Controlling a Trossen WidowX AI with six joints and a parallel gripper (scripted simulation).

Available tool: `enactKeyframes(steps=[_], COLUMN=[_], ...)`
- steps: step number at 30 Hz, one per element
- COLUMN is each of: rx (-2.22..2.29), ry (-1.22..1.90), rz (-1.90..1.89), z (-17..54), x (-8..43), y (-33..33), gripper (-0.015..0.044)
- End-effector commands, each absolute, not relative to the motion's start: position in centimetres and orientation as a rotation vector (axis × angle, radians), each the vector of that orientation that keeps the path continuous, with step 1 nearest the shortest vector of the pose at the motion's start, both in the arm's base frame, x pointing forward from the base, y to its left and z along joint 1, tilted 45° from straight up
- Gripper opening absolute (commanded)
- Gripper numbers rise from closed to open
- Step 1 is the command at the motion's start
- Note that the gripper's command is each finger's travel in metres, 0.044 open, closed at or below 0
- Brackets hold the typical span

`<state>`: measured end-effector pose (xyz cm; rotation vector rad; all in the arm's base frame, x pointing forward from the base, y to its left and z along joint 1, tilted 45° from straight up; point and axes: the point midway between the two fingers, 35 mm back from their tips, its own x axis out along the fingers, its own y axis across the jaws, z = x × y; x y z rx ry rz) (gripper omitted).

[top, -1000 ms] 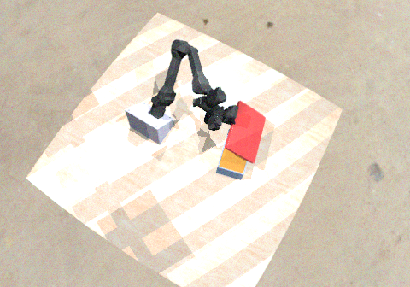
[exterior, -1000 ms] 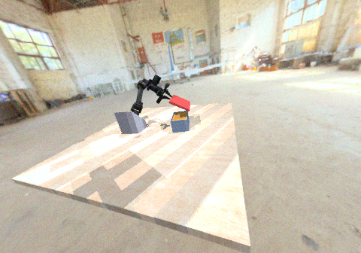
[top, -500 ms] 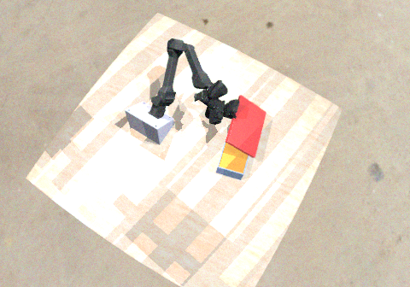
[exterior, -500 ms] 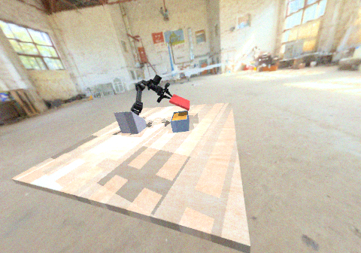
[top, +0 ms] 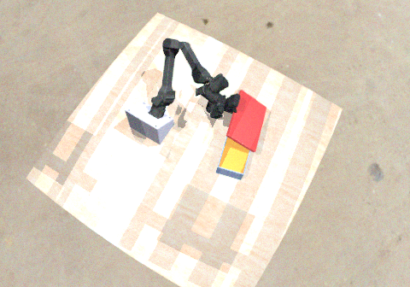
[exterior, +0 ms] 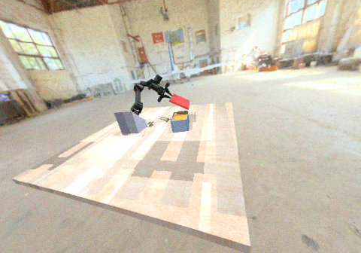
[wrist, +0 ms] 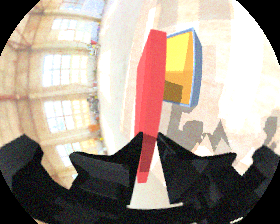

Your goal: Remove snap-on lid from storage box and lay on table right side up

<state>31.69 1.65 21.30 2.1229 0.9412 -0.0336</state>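
Observation:
The red lid (top: 249,122) (exterior: 180,101) (wrist: 150,85) is off the storage box and in the air, tilted, with its edge away from the gripper lower in the exterior view. My gripper (top: 229,108) (exterior: 170,96) (wrist: 149,134) is shut on one edge of the lid. The blue box (top: 230,173) (exterior: 180,126) (wrist: 197,70) stands upright on the table, open, with a yellow-orange inside. In the top view the lid covers the box's far part; its near part shows. The wrist view shows a gap between the lid and the table.
The arm stands on a grey-blue block (top: 143,126) (exterior: 129,123), which is left of the box in the top and exterior views. The wooden table (top: 192,169) (exterior: 222,151) reaches past the box on all sides. Shadows of the arm fall between the block and the box.

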Motion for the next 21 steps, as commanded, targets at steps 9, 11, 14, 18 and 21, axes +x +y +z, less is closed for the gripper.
enactKeyframes(steps=[9,11,14,18,21], rx=[2.124,2.124,2.124,2.125,2.125], ry=[0.929,0.929,0.929,0.929,0.929], rz=[-0.036,-0.036,-0.036,-0.036,-0.036], z=[23.1,23.3,23.7,24.3,24.7], x=[30.9,30.7,30.5,30.2,30.0], y=[3.1,3.4,3.8,4.3,4.7], gripper=[0.0000,0.0000,0.0000,0.0000,0.0000])
